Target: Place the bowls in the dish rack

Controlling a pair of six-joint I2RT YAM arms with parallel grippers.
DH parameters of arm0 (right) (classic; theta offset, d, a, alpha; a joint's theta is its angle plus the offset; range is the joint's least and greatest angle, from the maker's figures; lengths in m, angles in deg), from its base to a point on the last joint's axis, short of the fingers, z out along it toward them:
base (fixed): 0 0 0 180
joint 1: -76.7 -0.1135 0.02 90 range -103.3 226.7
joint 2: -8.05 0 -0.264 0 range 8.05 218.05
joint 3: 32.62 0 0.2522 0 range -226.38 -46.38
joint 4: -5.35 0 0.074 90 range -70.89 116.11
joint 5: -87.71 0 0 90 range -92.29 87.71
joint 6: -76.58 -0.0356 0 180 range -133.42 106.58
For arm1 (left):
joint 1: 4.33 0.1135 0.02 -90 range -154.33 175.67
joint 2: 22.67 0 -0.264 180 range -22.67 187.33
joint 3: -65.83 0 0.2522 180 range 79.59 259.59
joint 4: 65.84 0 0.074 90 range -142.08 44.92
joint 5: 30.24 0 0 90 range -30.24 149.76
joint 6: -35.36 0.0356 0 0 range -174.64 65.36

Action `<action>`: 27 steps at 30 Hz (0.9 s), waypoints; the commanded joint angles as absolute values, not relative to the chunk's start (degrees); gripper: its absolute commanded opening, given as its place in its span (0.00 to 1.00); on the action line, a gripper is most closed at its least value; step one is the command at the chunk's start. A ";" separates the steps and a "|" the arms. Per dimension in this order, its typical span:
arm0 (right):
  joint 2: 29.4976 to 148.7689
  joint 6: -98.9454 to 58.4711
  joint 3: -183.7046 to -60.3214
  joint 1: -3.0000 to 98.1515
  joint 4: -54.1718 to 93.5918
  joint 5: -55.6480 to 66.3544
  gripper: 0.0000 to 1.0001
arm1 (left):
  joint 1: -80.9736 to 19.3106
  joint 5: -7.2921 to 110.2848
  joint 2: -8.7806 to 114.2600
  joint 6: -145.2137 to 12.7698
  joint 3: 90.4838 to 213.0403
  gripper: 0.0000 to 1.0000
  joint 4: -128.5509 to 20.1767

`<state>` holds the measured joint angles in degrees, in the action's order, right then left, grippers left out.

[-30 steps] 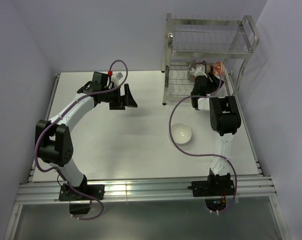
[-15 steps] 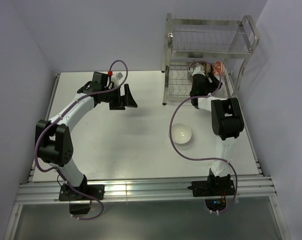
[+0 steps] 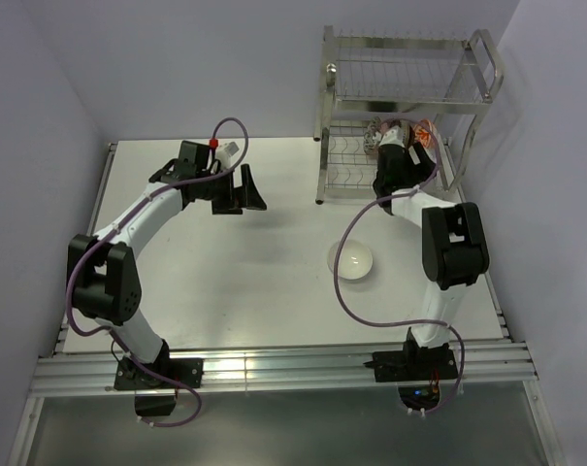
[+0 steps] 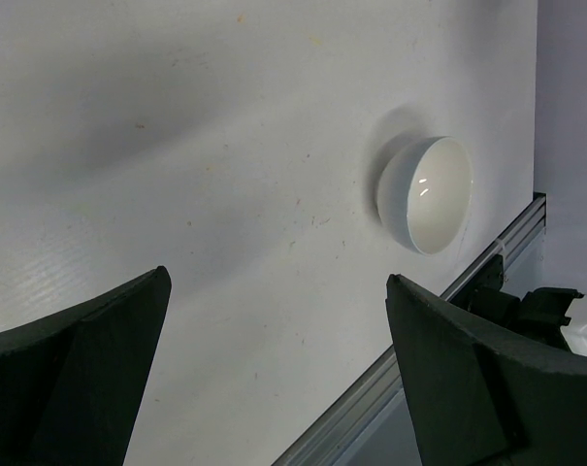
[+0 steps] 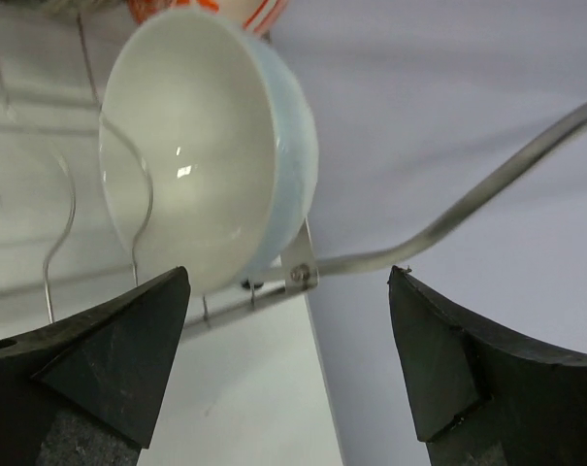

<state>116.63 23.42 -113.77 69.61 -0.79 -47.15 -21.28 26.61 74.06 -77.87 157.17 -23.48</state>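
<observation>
Well, from overhead the dish rack (image 3: 406, 41) stands at the one o'clock corner of the table (image 3: 225, 282). The right gripper (image 3: 394, 139) reaches into its lower tier, where an orange-red patterned bowl (image 3: 426, 130) shows just at its two o'clock side. The arm crowds the other bowls there too much for me to sort them out. One loose white bowl (image 3: 352, 260) sits upright on the table at about four o'clock from the middle, well apart from the rack, so I'd judge it the one left to load. The left gripper (image 3: 250, 188) hangs over bare table near eleven o'clock, likely parked out of the other arm's way. Its wrist camera shows its fingers (image 4: 80, 379) spread wide with nothing between them, and the loose white bowl off at two o'clock. The right wrist camera tells more. A racked white bowl (image 5: 206, 146) stands on edge at eleven o'clock, hollow toward the camera, leaning in the rack's curved wires as a draining bowl should. The orange-red patterned bowl sits just behind it at twelve. The right gripper's fingers (image 5: 89, 359) stand wide apart below the white bowl, gripping nothing. The finger at seven o'clock looks close to the bowl's lower rim, though I can't tell whether it touches. To my eye the bowl rests on the wires by itself.
</observation>
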 commanded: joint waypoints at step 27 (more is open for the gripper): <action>81.71 15.75 -102.27 66.60 45.55 2.84 0.84 | -21.03 13.18 68.83 -65.28 152.19 1.00 -19.83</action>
<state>84.23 13.89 -102.19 66.75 37.44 -12.90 -21.24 18.22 72.01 -69.19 153.09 -20.86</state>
